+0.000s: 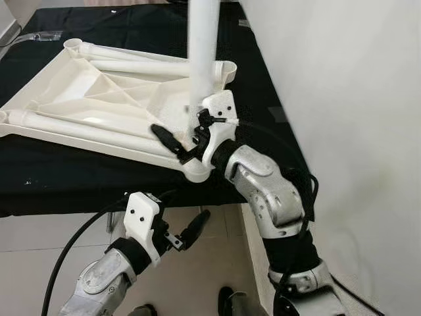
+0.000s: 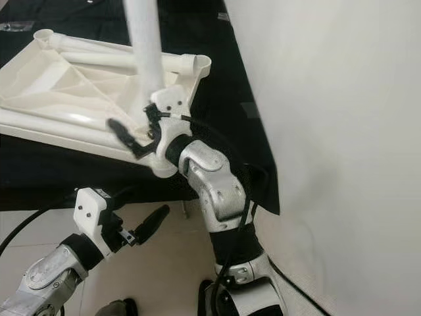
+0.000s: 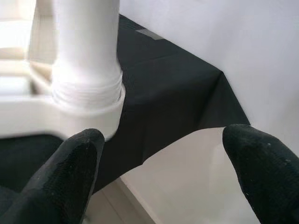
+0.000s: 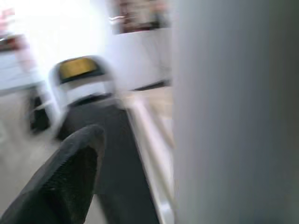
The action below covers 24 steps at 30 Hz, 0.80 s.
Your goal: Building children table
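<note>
Right claw open beside upright leg on tabletop; left claw released.

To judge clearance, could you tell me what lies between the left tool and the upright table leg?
Only bare floor and black cloth edge separate the left tool from the leg, per the left wrist view.

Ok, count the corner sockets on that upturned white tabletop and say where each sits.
4 corner sockets show on the tabletop: far left, far right, near left at the picture's edge, and the near right one holding the upright leg.
</note>
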Available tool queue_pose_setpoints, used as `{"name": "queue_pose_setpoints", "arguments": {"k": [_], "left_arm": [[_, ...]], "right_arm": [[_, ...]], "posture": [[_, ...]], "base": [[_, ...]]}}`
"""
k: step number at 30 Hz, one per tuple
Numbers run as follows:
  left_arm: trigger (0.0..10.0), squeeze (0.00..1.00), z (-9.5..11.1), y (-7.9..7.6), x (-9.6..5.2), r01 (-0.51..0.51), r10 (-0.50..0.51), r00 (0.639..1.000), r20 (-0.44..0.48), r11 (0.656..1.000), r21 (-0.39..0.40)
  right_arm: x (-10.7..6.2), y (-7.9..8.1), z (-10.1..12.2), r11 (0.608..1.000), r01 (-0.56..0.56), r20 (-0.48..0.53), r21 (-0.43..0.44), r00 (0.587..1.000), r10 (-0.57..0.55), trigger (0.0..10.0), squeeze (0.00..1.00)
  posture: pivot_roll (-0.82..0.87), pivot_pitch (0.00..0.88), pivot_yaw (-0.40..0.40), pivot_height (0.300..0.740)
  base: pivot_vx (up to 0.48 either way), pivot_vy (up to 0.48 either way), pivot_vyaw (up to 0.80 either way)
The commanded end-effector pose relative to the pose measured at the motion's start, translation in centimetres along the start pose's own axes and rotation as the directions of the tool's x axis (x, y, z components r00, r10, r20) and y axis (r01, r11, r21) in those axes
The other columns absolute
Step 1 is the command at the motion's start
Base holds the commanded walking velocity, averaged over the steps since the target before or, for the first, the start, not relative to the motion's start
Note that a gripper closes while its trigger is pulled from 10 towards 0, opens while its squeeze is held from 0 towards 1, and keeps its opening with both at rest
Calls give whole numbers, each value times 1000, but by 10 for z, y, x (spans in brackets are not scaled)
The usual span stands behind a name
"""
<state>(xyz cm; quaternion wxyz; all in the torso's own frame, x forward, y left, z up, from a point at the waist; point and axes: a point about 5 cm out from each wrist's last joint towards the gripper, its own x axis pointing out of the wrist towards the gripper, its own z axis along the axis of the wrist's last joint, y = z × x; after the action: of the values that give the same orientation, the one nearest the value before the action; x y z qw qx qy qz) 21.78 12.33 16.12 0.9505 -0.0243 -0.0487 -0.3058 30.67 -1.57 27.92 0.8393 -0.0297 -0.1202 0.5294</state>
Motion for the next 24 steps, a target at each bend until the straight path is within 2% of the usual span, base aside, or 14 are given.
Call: {"name": "queue_pose_setpoints", "arguments": {"k": [1, 2, 4, 5, 6, 8, 9, 10, 12, 13, 21, 22, 23, 24], "left_arm": [[10000, 0, -5, -3, -2, -1, 1, 1000, -18, 1000, -7], [10000, 0, -5, -3, -2, -1, 1, 1000, -18, 1000, -7], [10000, 0, -5, -4, -2, 0, 0, 1000, -17, 1000, -7], [10000, 0, -5, -4, -2, 0, -1, 1000, -17, 1000, -8], [10000, 0, -5, -4, -2, 0, -1, 1000, -17, 1000, -8], [10000, 0, -4, -4, -3, -1, 1, 1000, -16, 1000, -9], [10000, 0, -4, -4, -3, -1, 1, 1000, -16, 1000, -9], [10000, 0, -4, -4, -4, -3, 3, 1000, -15, 1000, -9], [10000, 0, -3, -4, -4, -4, 3, 1000, -14, 1000, -8], [10000, 0, -3, -4, -4, -4, 3, 1000, -14, 1000, -8], [10000, 0, -3, -4, -5, -4, 4, 1000, -16, 1000, -8], [10000, 0, -3, -4, -5, -4, 4, 1000, -16, 1000, -8], [10000, 0, -3, -3, -5, -4, 3, 1000, -17, 1000, -8], [10000, 0, -3, -3, -5, -4, 3, 1000, -17, 1000, -8]], "right_arm": [[3, 15, 1, 976, -215, 5, -41, 976, 215, 10000, 0], [3, 15, 1, 976, -215, 5, -41, 976, 215, 10000, 0], [-2, 13, -4, 950, -301, -47, -82, 953, 298, 10000, 0], [-8, 10, -10, 915, -381, -120, -130, 922, 367, 10000, 0], [-8, 10, -10, 915, -381, -120, -130, 922, 367, 10000, 0], [-18, 0, -13, 879, -458, -188, -132, 883, 431, 10000, 0], [-18, 0, -13, 879, -458, -188, -132, 883, 431, 10000, 0], [-21, -12, -9, 877, -465, -190, -118, 878, 440, 10000, 0], [-21, -15, -8, 879, -463, -189, -117, 879, 438, 10000, 0], [-22, -18, -8, 878, -466, -187, -112, 877, 442, 0, 0], [-23, -22, -10, 876, -470, -192, -110, 875, 445, 0, 0], [-23, -24, -11, 880, -460, -196, -116, 879, 434, 0, 0], [-22, -28, -15, 907, -404, -197, -119, 905, 377, 0, 0], [-22, -28, -15, 907, -404, -197, -119, 905, 377, 0, 0]], "posture": [[23, 226, -59, 740], [23, 226, -59, 740], [28, 230, -59, 740], [34, 234, -59, 740], [34, 234, -59, 740], [34, 237, -61, 740], [34, 237, -61, 740], [35, 246, -62, 740], [35, 246, -62, 740], [35, 249, -61, 740], [34, 253, -57, 740], [33, 253, -57, 740], [29, 253, -56, 740], [29, 253, -56, 740]], "base": [[0, 0, 0], [0, 0, 0], [0, 0, 0], [0, 0, 0], [0, 0, 0], [0, 0, 0], [0, 0, 0], [0, 0, 0], [0, 0, 0], [0, 0, 0], [0, 0, 0], [0, 0, 0], [0, 0, 0], [0, 0, 0]]}}
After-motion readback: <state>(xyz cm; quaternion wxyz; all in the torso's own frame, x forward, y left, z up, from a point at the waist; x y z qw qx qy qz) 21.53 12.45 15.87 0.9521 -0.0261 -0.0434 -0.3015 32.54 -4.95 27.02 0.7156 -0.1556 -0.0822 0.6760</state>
